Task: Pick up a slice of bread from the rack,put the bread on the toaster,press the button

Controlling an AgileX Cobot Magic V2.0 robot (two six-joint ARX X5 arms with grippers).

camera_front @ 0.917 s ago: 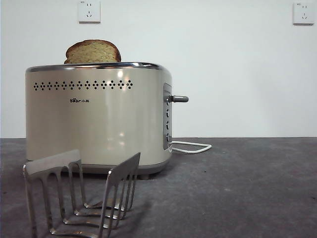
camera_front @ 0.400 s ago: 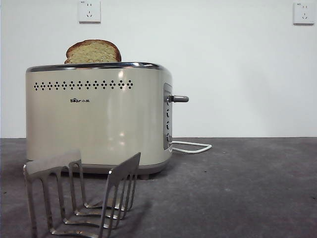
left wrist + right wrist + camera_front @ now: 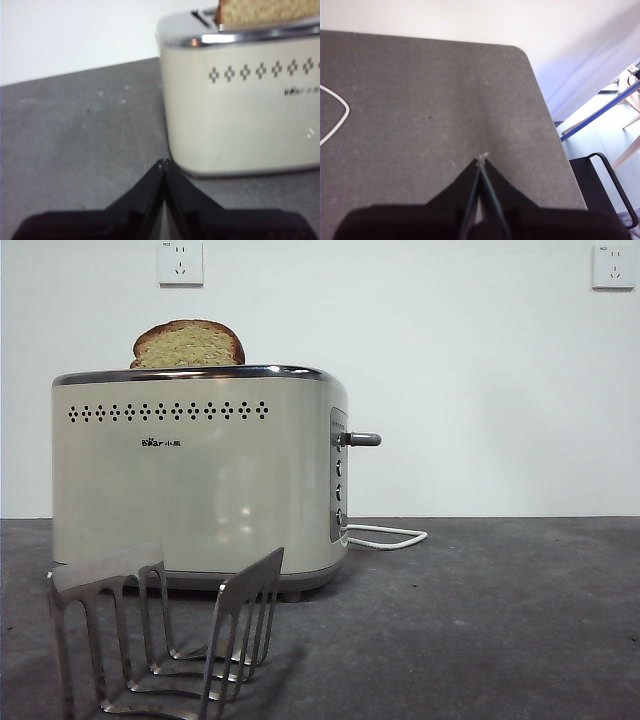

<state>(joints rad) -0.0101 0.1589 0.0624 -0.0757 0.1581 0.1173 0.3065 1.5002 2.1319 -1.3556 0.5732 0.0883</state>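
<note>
Nothing is seen to have changed across the last second in the front view: toaster, bread, rack and button stand exactly as before, and no arm has entered. From this it may be judged that the bread step is done and that only the pressing remains, not yet begun.

The toaster (image 3: 195,475) fills the left half of the front view, its chrome rim level. The rack (image 3: 165,630) stands at lower left, in front of the toaster and apart from it, with no slice seen between its dividers. The bread (image 3: 188,344) rises at upper left from the toaster's top, upright, its lower part hidden in the slot. The button (image 3: 362,439) projects near the middle of the picture, high on the side panel, so it is judged unpressed.

The left gripper (image 3: 163,162) is shown with its jaws pressed together, nothing held, hanging over bare table near the toaster's end. The right gripper (image 3: 481,159) is likewise closed tight and empty, above bare table (image 3: 430,100), with a white cable (image 3: 335,117) at the left edge.
</note>
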